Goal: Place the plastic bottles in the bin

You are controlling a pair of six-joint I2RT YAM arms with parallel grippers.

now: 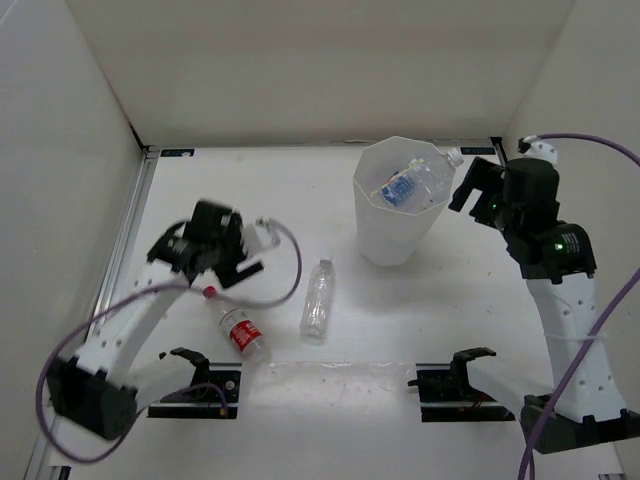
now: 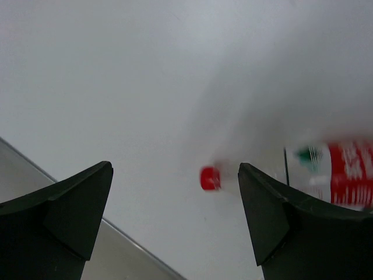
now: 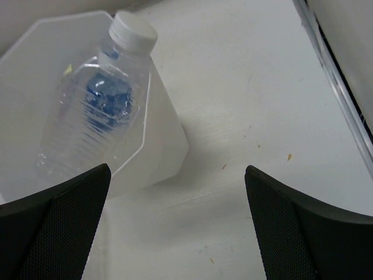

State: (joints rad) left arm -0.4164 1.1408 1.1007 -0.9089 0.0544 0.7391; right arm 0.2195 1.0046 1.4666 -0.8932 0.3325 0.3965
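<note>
Now | left gripper (image 2: 175, 169) spread, empty, near red-label bottle (image 1: 243, 333) | right gripper (image 3: 176, 170) spread, empty | blue-label bottle (image 1: 398, 188) in bin (image 1: 385, 240) | print illegible

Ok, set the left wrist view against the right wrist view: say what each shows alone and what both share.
Only the left wrist view: the red-labelled bottle lying on the table, its red cap seen between the open left jaws. Only the right wrist view: the bin, with a clear white-capped bottle in it, its cap poking over the rim and something blue at its middle. Both: the white table, and a pair of dark jaws standing open, gripping nothing.
</note>
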